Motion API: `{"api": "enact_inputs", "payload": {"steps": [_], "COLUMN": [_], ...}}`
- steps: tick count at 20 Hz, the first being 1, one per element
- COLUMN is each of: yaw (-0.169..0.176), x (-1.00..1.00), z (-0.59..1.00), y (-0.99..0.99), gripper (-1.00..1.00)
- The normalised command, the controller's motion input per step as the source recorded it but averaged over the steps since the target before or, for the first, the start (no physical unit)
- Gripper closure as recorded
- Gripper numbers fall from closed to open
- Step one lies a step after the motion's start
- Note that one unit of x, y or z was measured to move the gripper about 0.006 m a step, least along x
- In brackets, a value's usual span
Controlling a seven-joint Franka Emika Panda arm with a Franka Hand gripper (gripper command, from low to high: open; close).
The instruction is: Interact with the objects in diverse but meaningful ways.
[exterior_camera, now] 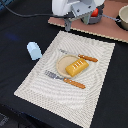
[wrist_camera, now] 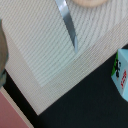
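Note:
A yellow ridged block (exterior_camera: 76, 66) lies on a small tan plate (exterior_camera: 62, 65) in the middle of the striped placemat (exterior_camera: 95, 85). A pale blue carton (exterior_camera: 34, 50) stands on the dark table off the mat's edge at the exterior view's left; it also shows in the wrist view as a pale blue carton (wrist_camera: 121, 73) with printed marks. A red tomato (exterior_camera: 94, 12) sits in a grey pan on the wooden board, partly hidden behind the arm. My gripper (exterior_camera: 69, 23) hangs above the mat's far edge, clear of all of them, with nothing seen in it. Its jaws are open.
A wooden-handled knife (exterior_camera: 80, 56) and fork (exterior_camera: 65, 79) flank the plate; the knife blade (wrist_camera: 68, 24) crosses the wrist view. A wooden board (exterior_camera: 107, 31) runs along the back with a cream pot (exterior_camera: 123, 17) at the exterior view's right.

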Motion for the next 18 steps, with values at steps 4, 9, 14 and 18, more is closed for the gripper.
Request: {"api": "enact_inputs", "payload": {"steps": [4, 9, 14, 18], "yaw": [-0.036, -0.056, -0.03, -0.002], "x": [-0.99, -0.93, -0.9, -0.86], "z": [-0.28, -0.29, -0.35, -0.32], "y": [-0.15, -0.34, -0.47, -0.56], "gripper": [-1.0, -1.0, -1.0, -1.0]}}
